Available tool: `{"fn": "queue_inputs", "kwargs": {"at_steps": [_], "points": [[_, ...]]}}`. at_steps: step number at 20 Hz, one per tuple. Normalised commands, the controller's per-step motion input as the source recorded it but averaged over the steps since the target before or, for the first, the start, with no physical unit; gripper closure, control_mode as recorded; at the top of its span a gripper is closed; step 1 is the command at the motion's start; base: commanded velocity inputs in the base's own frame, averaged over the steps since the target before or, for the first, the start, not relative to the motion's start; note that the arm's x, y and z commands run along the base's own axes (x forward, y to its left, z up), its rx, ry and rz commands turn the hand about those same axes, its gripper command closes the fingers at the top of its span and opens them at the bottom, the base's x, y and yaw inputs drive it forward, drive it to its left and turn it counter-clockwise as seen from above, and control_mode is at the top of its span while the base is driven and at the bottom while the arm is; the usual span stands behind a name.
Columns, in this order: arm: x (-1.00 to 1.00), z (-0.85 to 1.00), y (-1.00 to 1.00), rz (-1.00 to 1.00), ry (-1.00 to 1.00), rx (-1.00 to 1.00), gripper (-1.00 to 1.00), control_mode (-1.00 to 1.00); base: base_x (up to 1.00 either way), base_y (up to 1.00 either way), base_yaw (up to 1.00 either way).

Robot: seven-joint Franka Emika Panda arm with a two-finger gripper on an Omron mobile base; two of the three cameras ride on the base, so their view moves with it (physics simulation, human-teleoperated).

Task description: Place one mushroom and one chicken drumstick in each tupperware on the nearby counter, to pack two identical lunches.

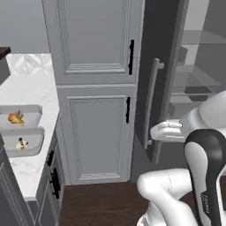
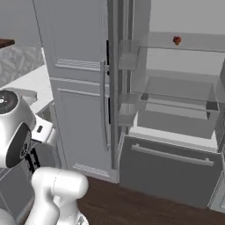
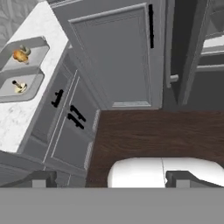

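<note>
The open fridge (image 2: 176, 114) stands at my two o'clock, the white counter (image 1: 31, 90) at ten. Both tupperware trays (image 1: 24, 140) sit there, each already holding food, though I cannot tell which pieces. My gripper (image 3: 111, 178) hangs wide and empty. I should check each tray's contents before fetching more.

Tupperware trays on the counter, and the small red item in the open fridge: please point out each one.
Far tupperware (image 1: 33, 115): left base view, bare right floor.
Near tupperware (image 1: 36, 140): left base view, bare right floor.
Red item (image 2: 176, 40): right base view, its middle, upper fridge shelf.
</note>
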Motion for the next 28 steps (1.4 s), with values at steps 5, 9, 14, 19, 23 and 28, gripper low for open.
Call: {"fn": "queue_inputs", "kwargs": {"at_steps": [5, 9, 14, 19, 23, 28], "points": [[0.00, 0.00, 0.00, 0.00, 0.00, 0.00, -1.00, 1.00, -0.25, -0.97, -0.34], [0.00, 0.00, 0.00, 0.00, 0.00, 0.00, -1.00, 1.00, -0.16, -0.87, -0.32], [0.00, 0.00, 0.00, 0.00, 0.00, 0.00, -1.00, 1.00, -0.04, -0.71, -0.25], [0.00, 0.00, 0.00, 0.00, 0.00, 0.00, -1.00, 1.00, 0.24, -0.19, -0.05], [0.00, 0.00, 0.00, 0.00, 0.00, 0.00, -1.00, 1.00, 0.86, 0.00, 0.00], [0.00, 0.00, 0.00, 0.00, 0.00, 0.00, -1.00, 1.00, 0.97, -0.07, 0.00]]}}
